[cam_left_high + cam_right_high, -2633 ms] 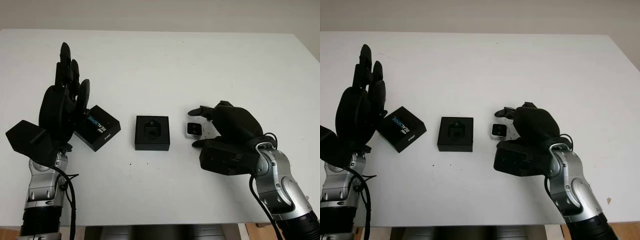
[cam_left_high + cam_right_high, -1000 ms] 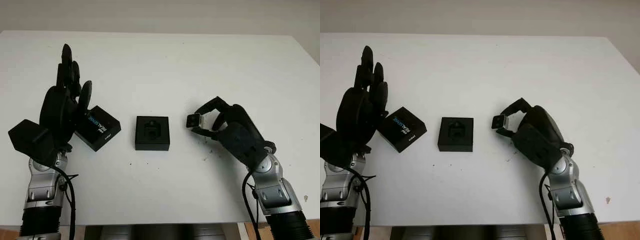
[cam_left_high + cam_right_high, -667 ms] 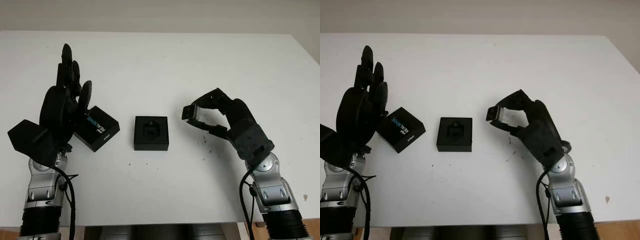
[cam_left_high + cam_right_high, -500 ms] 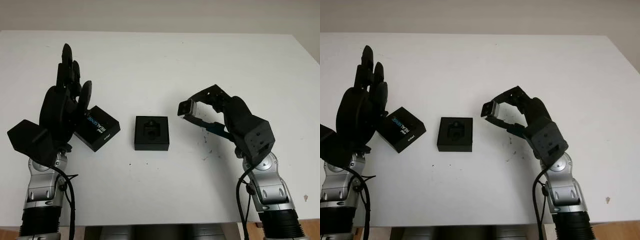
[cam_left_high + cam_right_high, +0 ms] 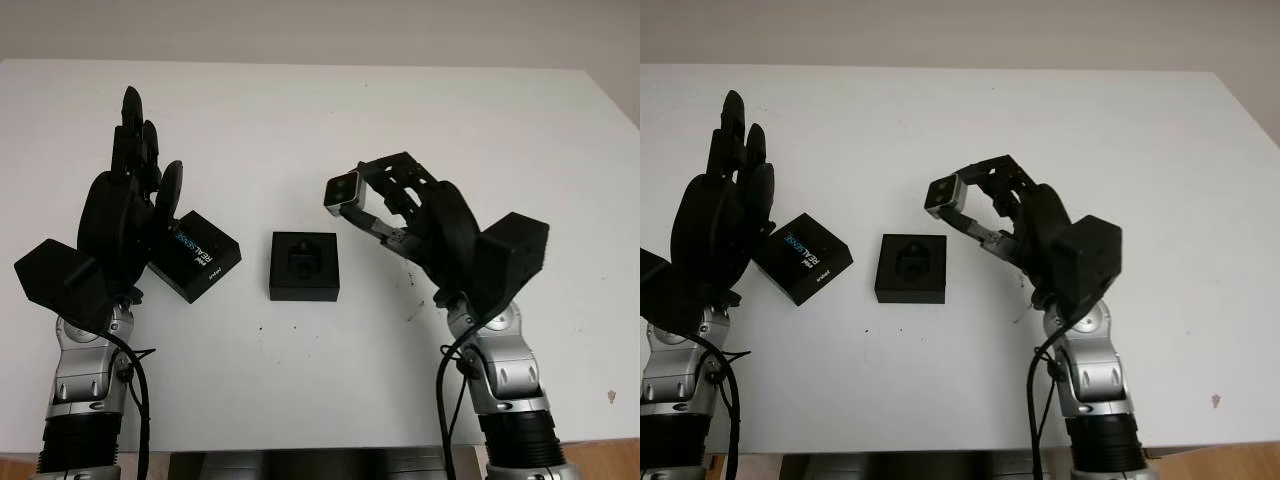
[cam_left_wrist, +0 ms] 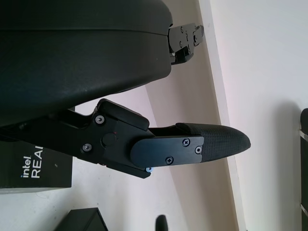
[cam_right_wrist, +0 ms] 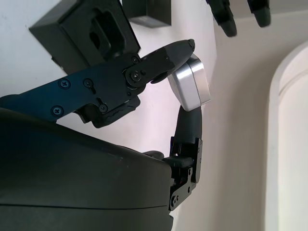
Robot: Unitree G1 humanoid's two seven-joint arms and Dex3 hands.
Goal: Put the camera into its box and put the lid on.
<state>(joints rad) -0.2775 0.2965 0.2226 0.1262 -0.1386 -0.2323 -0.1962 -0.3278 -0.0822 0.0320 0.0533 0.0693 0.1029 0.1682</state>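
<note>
My right hand (image 5: pixel 362 200) is shut on the small silver camera (image 5: pixel 343 191), pinched at the fingertips and held in the air above the table, just right of and beyond the open black box (image 5: pixel 304 265). The wrist view shows the camera (image 7: pixel 189 82) between two fingers (image 7: pixel 163 60) with the box (image 7: pixel 84 33) below. The box has a moulded recess and sits at the table's middle. The black lid (image 5: pixel 196 256), printed with white and blue lettering, lies left of the box. My left hand (image 5: pixel 125 215) is open, raised beside the lid.
The white table (image 5: pixel 330 110) stretches wide behind and to both sides of the box. Small dark specks (image 5: pixel 412 300) mark the surface right of the box, under my right forearm.
My right hand has lifted the camera off the table and carried it up and leftward toward the box, the wrist rolling over. The left hand, lid and box stayed put.
</note>
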